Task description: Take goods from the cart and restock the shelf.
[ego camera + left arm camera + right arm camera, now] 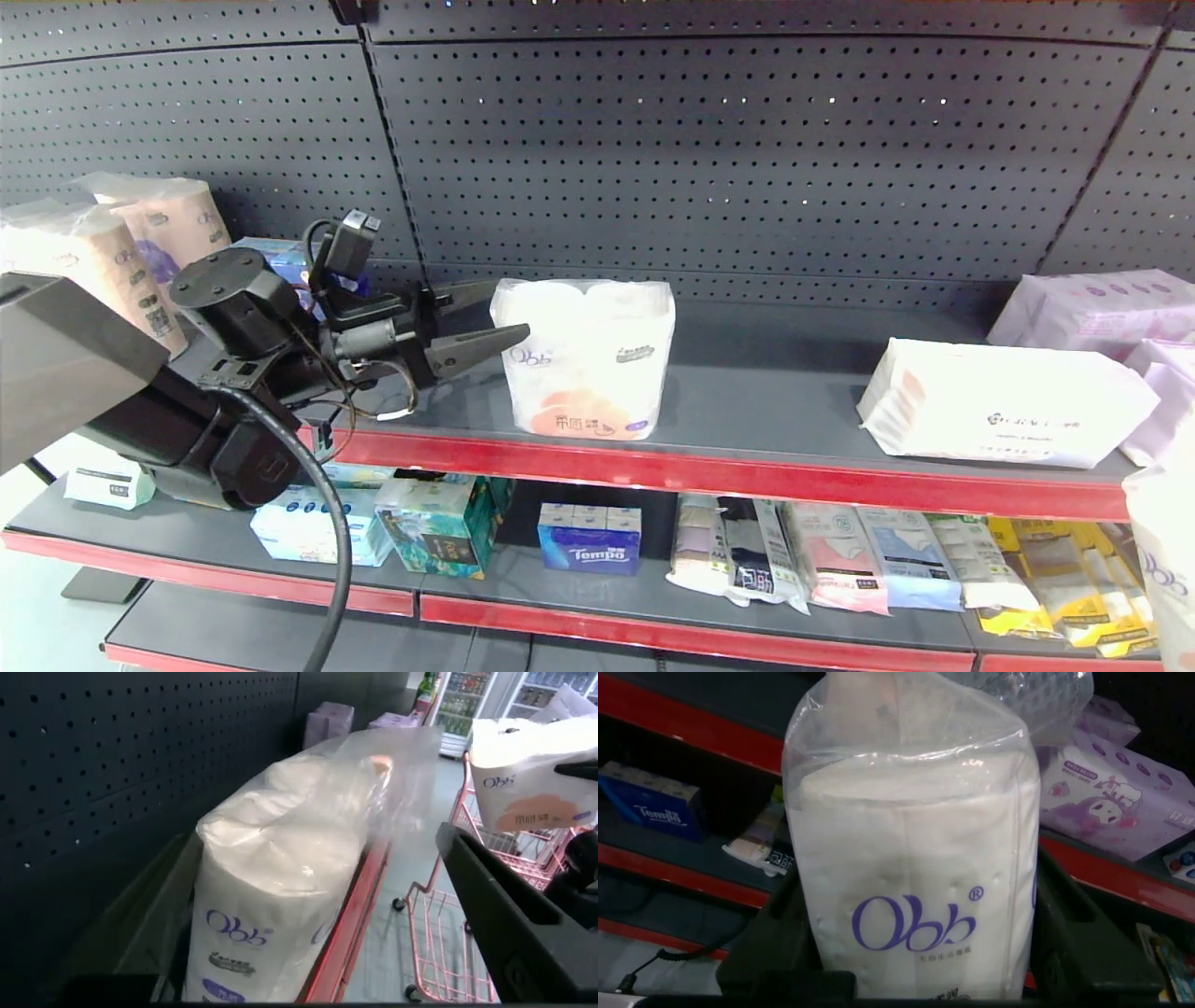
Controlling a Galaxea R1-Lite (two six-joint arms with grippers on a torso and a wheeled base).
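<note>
Left hand (511, 308) was at the upper dark grey shelf with red front lip (775, 392), released. Jaws were spread either side of the white plastic-wrapped roll pack (583, 359), with the near finger just beside the wrap rather than pressing it. That pack stood upright near the shelf's front edge, left of middle, resting on the shelf and not carried.

Right hand (920, 943) was clenched on a second clear-wrapped white roll pack (915, 840), held up off the shelf's right end. In the left wrist view it sat above the red wire cart (467, 943).

A flat white tissue pack (1004, 401) lay toward the right end by the front edge, with pale purple packs (1102, 303) at the back right corner. Beige roll packs (159, 229) stood at the left end.

Step, as judged: first pack placed, left hand letting go. Next the left hand needs to back straight out without dragging the wrap or tipping the pack. The right hand then has to set its pack down; the bare stretch between the standing pack and the flat tissue pack looks the likely spot.
</note>
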